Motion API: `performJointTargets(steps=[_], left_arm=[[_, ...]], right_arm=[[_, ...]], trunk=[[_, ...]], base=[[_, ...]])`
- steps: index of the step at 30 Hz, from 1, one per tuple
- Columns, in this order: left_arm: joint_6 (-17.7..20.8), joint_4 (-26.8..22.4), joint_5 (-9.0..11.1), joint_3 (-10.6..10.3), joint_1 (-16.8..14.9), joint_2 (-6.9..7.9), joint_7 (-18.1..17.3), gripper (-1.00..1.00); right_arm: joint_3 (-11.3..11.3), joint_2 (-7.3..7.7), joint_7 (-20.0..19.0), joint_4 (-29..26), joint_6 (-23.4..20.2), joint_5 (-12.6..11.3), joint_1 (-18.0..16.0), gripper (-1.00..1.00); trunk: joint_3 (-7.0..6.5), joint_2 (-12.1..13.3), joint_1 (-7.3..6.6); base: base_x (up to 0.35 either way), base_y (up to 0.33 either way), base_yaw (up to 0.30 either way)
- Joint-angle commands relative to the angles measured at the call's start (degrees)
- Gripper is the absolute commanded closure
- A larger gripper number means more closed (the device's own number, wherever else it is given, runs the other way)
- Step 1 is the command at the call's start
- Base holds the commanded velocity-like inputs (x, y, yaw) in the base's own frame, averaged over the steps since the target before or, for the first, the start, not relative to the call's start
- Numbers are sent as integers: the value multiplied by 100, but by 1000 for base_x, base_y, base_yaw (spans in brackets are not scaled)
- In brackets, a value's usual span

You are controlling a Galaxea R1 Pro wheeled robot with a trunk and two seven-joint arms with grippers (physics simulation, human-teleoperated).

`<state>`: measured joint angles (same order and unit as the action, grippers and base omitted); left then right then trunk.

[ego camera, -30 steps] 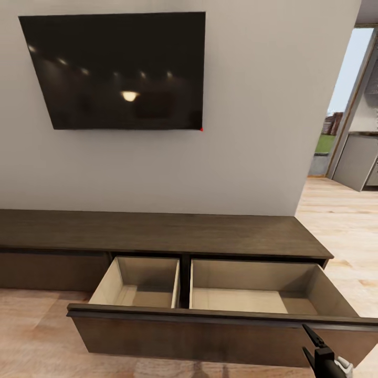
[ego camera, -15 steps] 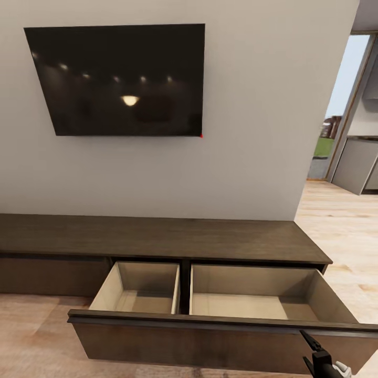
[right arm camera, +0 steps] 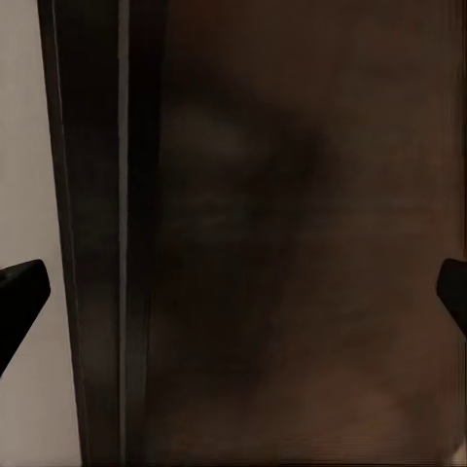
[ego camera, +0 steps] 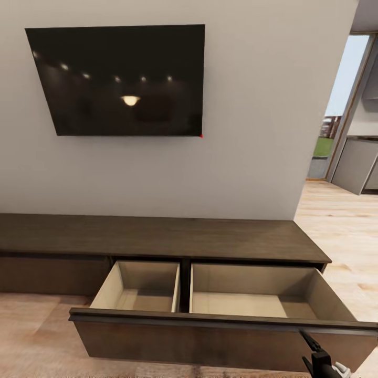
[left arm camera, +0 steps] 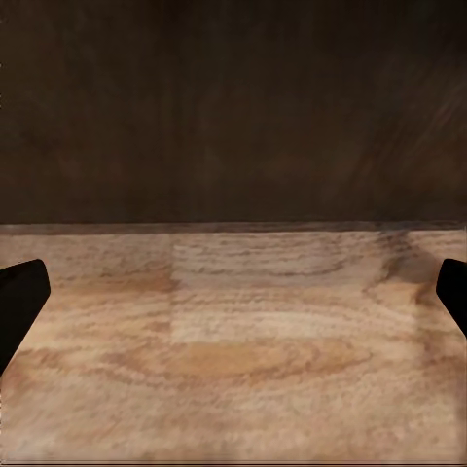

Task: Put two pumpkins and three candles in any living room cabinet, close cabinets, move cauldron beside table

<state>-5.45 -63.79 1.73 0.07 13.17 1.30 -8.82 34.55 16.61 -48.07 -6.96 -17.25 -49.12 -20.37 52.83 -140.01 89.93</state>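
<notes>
Fingers [right arm camera: 21,292] of both grippers spread wide, empty, facing the cabinet [ego camera: 210,239].

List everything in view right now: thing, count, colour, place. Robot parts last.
cabinet: one, dark brown, long and low against the wall.
drawer: one pulled open, dark-brown front, pale beige inside, two compartments, nothing visible in either.
television: one, black, mounted on the wall above the cabinet.
wall: one, light grey, behind the cabinet.
floor: light wood planks, in front of the cabinet and on toward the doorway.
doorway: one, at the far right, grey units and greenery beyond.
right gripper: one, black, fingers apart, just in front of the drawer's right end.
left gripper: one, black fingertips spread wide, over the floor facing a dark wood panel.
</notes>
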Motion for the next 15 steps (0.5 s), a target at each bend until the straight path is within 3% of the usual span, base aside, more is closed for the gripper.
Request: performJointTargets(steps=[1,15], left_arm=[[-9,-2,19,1,1,1,-21,-100],[-18,-2,20,1,1,1,-15,-100]], right_arm=[[-7,-2,-9,-1,-51,-59,-2,-100],[1,-61,-8,-60,-51,-50,-2,-100]], trunk=[[4,-2,-2],[4,-2,-2]], base=[[-78,8,0],[-12,1,0]])
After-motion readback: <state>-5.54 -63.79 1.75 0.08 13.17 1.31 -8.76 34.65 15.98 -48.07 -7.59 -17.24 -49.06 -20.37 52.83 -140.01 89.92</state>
